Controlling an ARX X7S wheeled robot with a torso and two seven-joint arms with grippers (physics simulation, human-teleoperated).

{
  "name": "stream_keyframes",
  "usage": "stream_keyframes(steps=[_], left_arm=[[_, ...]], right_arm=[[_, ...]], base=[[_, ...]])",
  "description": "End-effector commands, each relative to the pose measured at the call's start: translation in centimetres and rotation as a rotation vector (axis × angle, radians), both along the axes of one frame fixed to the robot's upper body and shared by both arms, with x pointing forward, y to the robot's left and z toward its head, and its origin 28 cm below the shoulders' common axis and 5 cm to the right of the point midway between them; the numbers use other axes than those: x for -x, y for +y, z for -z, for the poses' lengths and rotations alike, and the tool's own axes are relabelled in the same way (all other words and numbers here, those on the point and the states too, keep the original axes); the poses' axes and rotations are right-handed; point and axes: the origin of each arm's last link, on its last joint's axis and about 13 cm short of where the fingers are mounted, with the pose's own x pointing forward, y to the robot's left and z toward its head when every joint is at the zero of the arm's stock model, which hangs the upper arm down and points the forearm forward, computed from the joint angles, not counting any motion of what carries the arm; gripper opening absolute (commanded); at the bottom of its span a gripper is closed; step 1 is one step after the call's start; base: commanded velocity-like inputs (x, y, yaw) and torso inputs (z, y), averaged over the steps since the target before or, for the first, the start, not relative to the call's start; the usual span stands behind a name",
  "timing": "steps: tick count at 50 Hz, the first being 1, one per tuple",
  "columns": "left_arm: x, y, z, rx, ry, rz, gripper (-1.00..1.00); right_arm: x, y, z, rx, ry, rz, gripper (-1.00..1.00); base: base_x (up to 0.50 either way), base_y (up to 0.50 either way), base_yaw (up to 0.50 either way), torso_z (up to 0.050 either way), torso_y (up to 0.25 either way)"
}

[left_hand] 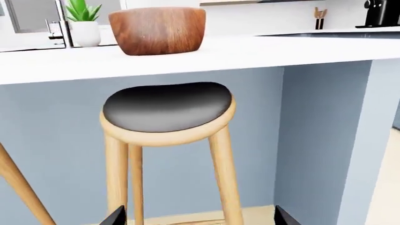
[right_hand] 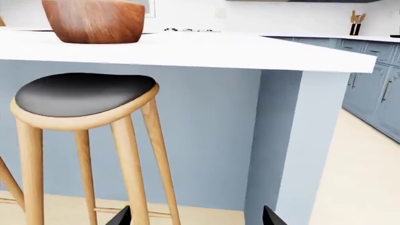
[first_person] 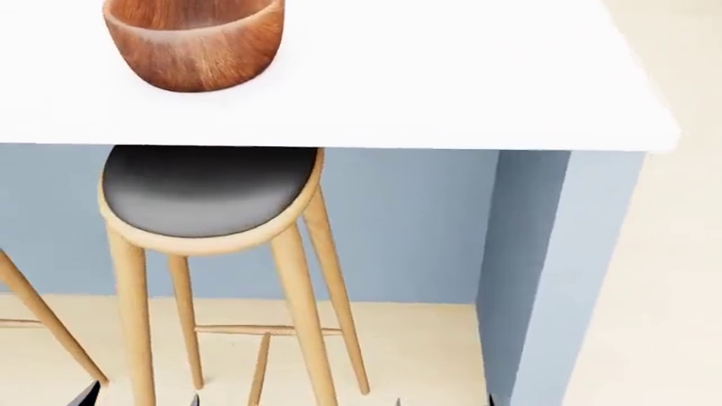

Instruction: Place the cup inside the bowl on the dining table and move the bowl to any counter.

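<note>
We see the bowl [first_person: 194,41] standing upright on the white table [first_person: 451,76], toward the left of the head view and set back from the table's near edge; its glossy reddish-brown wood shows clear grain, and what we can see of its inside looks bare. We cannot find the cup in any view. Directly below the near edge, a stool [first_person: 209,199] with a dark round seat and pale wooden legs is tucked against the table's light blue base panel [first_person: 407,224], the seat partly under the overhang and almost beneath the bowl. At the very bottom of the head view only dark tips of our two arms show, low down near the floor and well apart from the bowl. In the left wrist view the left gripper [left_hand: 198,218] shows two dark tips set wide apart with nothing between them, so its jaws are released; the right gripper [right_hand: 196,216] looks the same in its own view, jaws spread and empty. Behind the bowl, the left wrist view shows a potted plant [left_hand: 84,23].
</note>
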Motion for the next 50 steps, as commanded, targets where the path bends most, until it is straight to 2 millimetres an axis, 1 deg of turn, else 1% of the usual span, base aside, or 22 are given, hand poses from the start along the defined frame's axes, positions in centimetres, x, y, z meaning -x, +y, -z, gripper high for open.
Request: stream_keyframes(steps=[1,13,25,34,36,37,41,45,50], left_arm=[[-0.04,0.0,-0.04,0.0,-0.001,0.001,1.0],[-0.04,0.02,-0.03,0.0,-0.003,0.001,1.0],[0.03,0.12,0.03,0.002,-0.003,0.004,1.0],[0.09,0.34,0.2,-0.002,0.013,0.008,1.0],[0.08,0.39,0.37,-0.032,0.022,-0.004,1.0],[-0.04,0.34,0.25,-0.007,0.012,-0.006,1.0],[-0.09,0.29,0.16,0.002,0.004,-0.006,1.0],[-0.12,0.25,0.31,-0.023,0.012,-0.006,1.0],[-0.08,0.33,0.24,-0.039,-0.007,-0.006,1.0]], right_arm=[[-0.09,0.0,-0.04,0.009,-0.003,-0.002,1.0],[-0.06,-0.02,-0.02,0.014,-0.006,-0.006,1.0],[-0.02,-0.08,-0.09,-0.004,-0.017,0.008,1.0],[-0.02,-0.17,-0.11,-0.052,-0.033,0.029,1.0],[-0.04,-0.14,-0.11,-0.049,-0.033,0.025,1.0],[-0.07,-0.14,-0.06,-0.049,-0.029,0.025,1.0],[-0.08,-0.14,-0.02,-0.051,-0.023,0.027,1.0],[-0.08,-0.17,0.01,-0.049,-0.02,0.032,1.0],[-0.09,-0.2,0.0,-0.044,-0.02,0.035,1.0]], base=[[0.44,0.36,0.0,0.0,0.0],[0.46,0.34,0.0,0.0,0.0],[0.01,0.5,0.0,0.0,0.0],[0.0,0.01,0.0,0.0,0.0],[0.0,0.0,0.0,0.0,0.0],[0.0,0.0,0.0,0.0,0.0],[0.0,0.0,0.0,0.0,0.0],[0.0,0.0,0.0,0.0,0.0],[0.0,0.0,0.0,0.047,0.0]])
